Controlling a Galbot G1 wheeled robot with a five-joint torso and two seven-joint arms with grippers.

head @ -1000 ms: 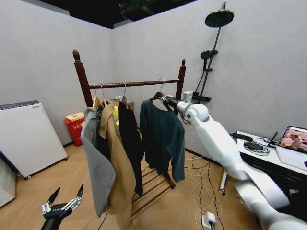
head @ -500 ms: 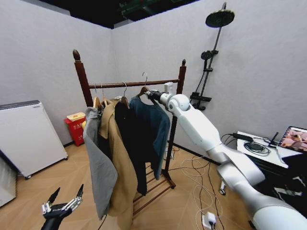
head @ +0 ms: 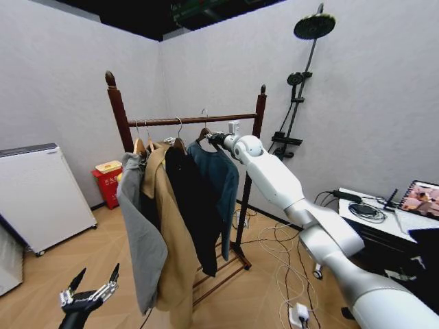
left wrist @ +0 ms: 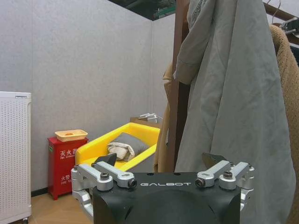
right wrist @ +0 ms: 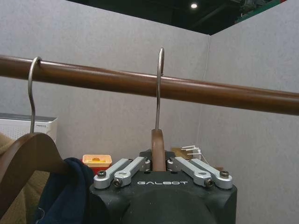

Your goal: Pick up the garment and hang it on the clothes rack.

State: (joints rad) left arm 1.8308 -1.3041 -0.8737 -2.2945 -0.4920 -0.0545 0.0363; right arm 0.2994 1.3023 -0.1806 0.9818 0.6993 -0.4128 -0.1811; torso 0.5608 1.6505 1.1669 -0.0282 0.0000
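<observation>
Right end effector (right wrist: 159, 164) clenched on the garment (head: 218, 179)'s hanger neck, hook level with the clothes rack (right wrist: 140, 83) bar. Lower straight, release once seated. Left end effector (head: 89, 293) released, parked low.

The room is bright and evenly lit. One small ceiling lamp (right wrist: 194, 5) glows up high. Shadows are soft. Straight lines bend near the head view's edges.

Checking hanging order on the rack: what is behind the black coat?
Behind the black coat hangs the garment, its hanger gripped by the right gripper. Only part of its front is covered by the coat.
</observation>
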